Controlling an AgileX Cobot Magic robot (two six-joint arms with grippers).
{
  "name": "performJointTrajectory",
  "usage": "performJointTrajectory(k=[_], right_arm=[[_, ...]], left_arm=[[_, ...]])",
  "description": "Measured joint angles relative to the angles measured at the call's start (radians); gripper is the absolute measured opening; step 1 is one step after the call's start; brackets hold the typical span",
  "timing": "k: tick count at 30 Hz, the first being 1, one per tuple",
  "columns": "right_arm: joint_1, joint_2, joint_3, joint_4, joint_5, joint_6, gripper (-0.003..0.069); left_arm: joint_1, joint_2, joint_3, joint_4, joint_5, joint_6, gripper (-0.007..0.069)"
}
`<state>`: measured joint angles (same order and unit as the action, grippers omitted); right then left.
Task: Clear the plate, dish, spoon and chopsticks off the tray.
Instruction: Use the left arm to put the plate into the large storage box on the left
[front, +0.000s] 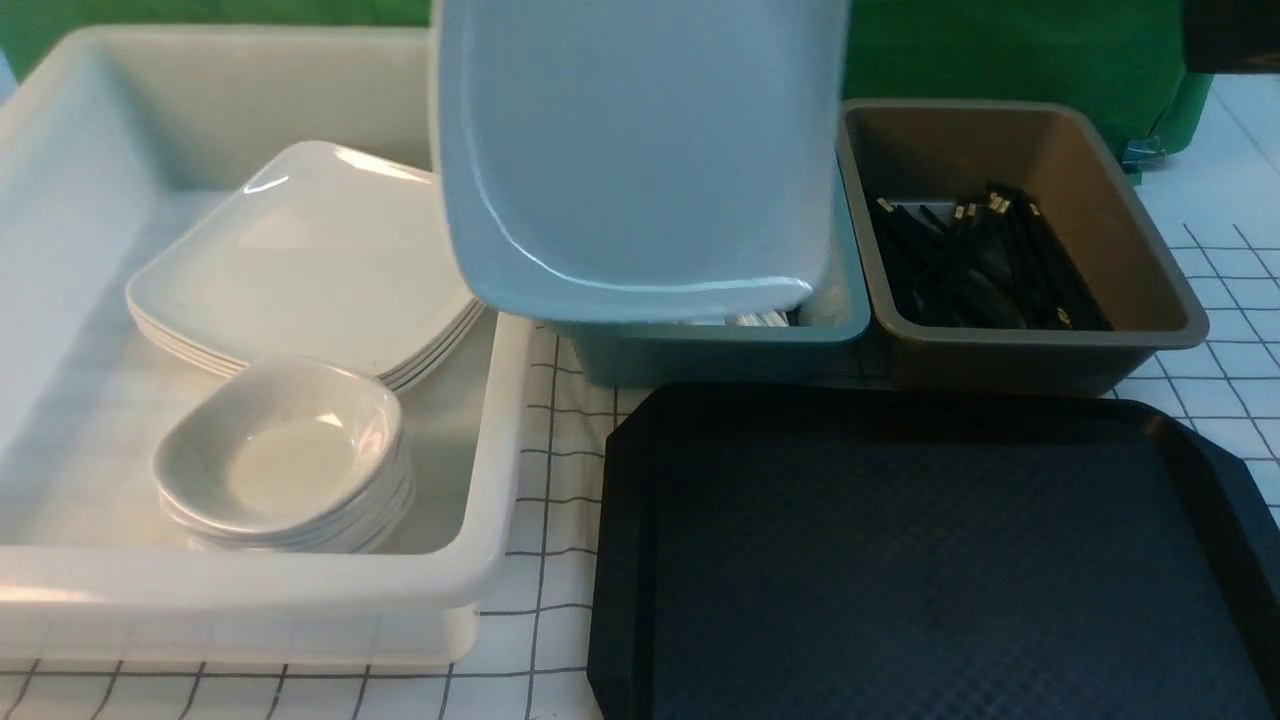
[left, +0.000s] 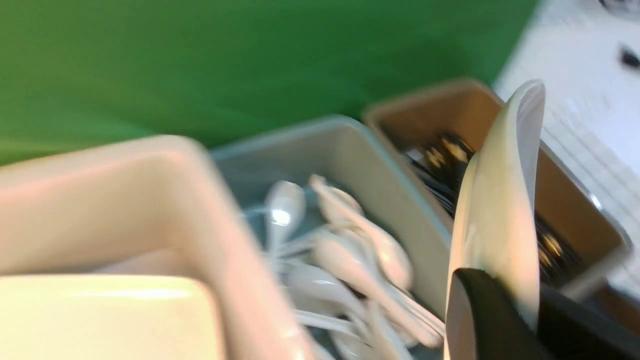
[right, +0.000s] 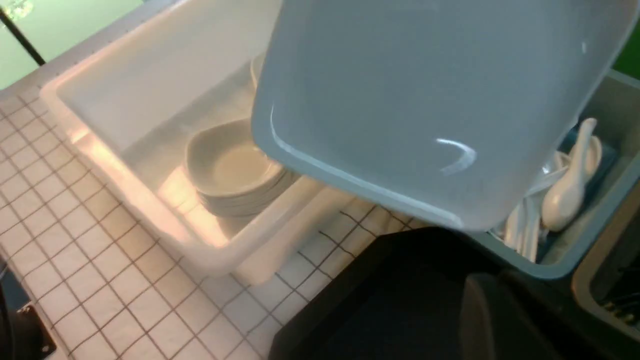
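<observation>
Above the white checked table (front: 560, 450), the left gripper (left: 520, 310) pinches the rim of the big shiny white square plate (front: 640, 150); tipped, it could slip free.

Perhaps lab: green backdrop (front: 1000, 50), gridded tabletop (front: 560, 500).

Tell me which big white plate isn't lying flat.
The plate clamped in the left gripper, tilted up before the blue bin; the other plates lie stacked in the white tub.
</observation>
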<state>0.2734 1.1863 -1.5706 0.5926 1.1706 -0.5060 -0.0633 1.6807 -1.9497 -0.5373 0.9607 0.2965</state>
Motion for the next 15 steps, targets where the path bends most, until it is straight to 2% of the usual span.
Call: performJointTrajectory(k=[3, 4, 6, 8, 9, 12, 15], right_arm=[[0.087, 0.077, -0.073, -0.014, 0.02, -0.003, 0.0019], [0.101, 0.081, -0.078, -0.015, 0.02, -0.002, 0.0019], [0.198, 0.141, -0.139, -0.068, 0.009, 0.018, 0.0019], [0.234, 0.162, -0.158, -0.098, 0.002, 0.034, 0.0019], [0.289, 0.191, -0.184, -0.145, -0.007, 0.049, 0.0019], [0.372, 0.255, -0.24, -0.246, -0.01, 0.092, 0.0019], [0.42, 0.322, -0.293, -0.288, -0.023, 0.119, 0.0019]], left_arm=[[0.164, -0.009, 0.019, -0.125, 0.005, 0.038, 0.0011], [0.175, -0.009, 0.025, -0.134, 0.005, 0.041, 0.0011], [0.312, -0.013, 0.079, -0.255, -0.005, 0.077, 0.0011], [0.354, -0.014, 0.107, -0.287, -0.014, 0.086, 0.0011], [0.405, -0.014, 0.15, -0.321, -0.032, 0.096, 0.0011], [0.489, -0.014, 0.271, -0.371, -0.1, 0.137, 0.0012], [0.529, -0.014, 0.386, -0.404, -0.183, 0.171, 0.0016]])
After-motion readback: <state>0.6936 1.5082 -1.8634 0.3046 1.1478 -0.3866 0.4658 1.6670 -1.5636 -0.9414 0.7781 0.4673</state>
